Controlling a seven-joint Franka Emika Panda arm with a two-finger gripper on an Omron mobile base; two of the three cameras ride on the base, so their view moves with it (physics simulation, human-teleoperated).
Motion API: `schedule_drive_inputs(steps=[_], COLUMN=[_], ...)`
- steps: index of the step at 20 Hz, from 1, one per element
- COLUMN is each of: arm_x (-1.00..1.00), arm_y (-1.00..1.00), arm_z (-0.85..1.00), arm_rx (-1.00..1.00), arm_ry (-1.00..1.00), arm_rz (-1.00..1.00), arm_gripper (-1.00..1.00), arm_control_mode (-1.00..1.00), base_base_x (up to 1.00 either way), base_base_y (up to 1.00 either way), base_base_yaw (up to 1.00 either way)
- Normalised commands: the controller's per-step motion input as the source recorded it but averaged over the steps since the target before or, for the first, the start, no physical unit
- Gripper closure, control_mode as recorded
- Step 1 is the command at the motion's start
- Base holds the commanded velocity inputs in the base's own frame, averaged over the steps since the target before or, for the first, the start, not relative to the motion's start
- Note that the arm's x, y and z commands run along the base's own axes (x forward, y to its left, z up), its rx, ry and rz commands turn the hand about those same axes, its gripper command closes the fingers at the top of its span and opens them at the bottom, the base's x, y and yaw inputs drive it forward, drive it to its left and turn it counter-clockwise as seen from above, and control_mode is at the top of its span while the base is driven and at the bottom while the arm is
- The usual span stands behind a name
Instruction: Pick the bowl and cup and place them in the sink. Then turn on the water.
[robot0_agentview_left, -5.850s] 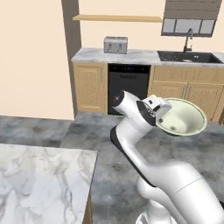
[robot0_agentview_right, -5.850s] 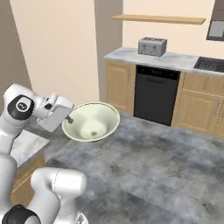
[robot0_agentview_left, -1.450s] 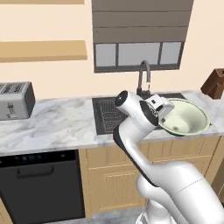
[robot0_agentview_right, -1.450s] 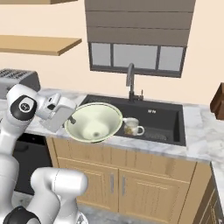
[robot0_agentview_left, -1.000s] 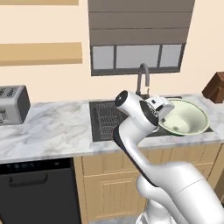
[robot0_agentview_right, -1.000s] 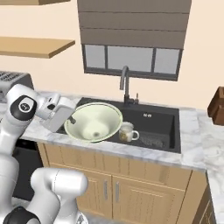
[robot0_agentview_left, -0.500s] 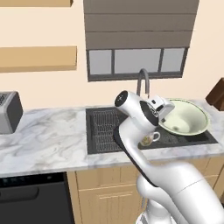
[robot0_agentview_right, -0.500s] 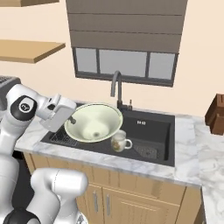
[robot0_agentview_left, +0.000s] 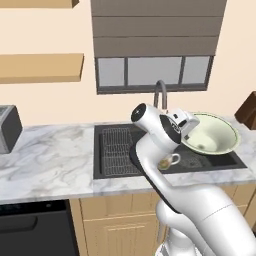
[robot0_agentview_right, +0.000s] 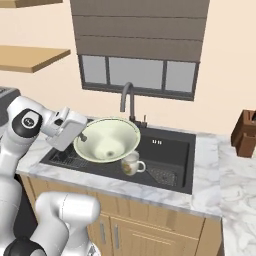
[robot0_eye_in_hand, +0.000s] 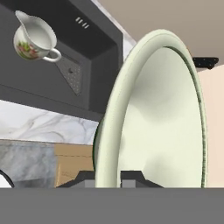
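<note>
Gripper (robot0_agentview_right: 81, 136) pinched shut on the rim of the bowl (robot0_agentview_right: 107, 139); in the hand view one finger sits each side of the rim edge (robot0_eye_in_hand: 107, 177), so the grip is on the thin wall, not under the base. Bowl is carried in the air, tilted with its glossy inside facing up and forward, held above the front part of the sink (robot0_agentview_right: 172, 150). From the left base view the bowl (robot0_agentview_left: 210, 135) hangs over the right half of the basin, clear of the wire rack (robot0_agentview_left: 117, 150) on the left side.

Change over the last seconds: the grip and arm pose look the same, but the whole scene has slid. Base drove from the open floor up to the marble counter (robot0_agentview_right: 210, 190), and over that drive the sink shifted from off to one side to right under the bowl. That is camera motion, not the things moving.

Meaning: transport leg looks about finished, the lower-and-release into the basin comes next. Cream jug (robot0_agentview_right: 131, 163) already sits in the basin just below and beside the bowl, so a straight drop could clip it; better to set down towards the open side. Faucet (robot0_agentview_right: 127, 102) stands behind, untouched. The jug is the cup, so that pick is already done; after the bowl, the water.
</note>
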Motion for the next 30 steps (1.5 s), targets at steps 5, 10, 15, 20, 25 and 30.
schedule_drive_inputs(steps=[5, 10, 15, 20, 25, 30], arm_x=[0.00, 0.00, 0.00, 0.00, 0.00, 0.00], arm_y=[0.00, 0.00, 0.00, 0.00, 0.00, 0.00], arm_z=[0.00, 0.00, 0.00, 0.00, 0.00, 0.00], arm_rx=[0.00, 0.00, 0.00, 0.00, 0.00, 0.00], arm_ry=[0.00, 0.00, 0.00, 0.00, 0.00, 0.00], arm_rz=[0.00, 0.00, 0.00, 0.00, 0.00, 0.00], arm_gripper=[1.00, 1.00, 1.00, 1.00, 1.00, 1.00], arm_control_mode=[1.00, 1.00, 1.00, 1.00, 1.00, -1.00], base_base_x=[0.24, 0.26, 0.09, 0.00, 0.00, 0.00], base_base_y=[-0.38, -0.32, -0.02, 0.00, 0.00, 0.00], base_base_yaw=[0.06, 0.04, 0.00, 0.00, 0.00, 0.00])
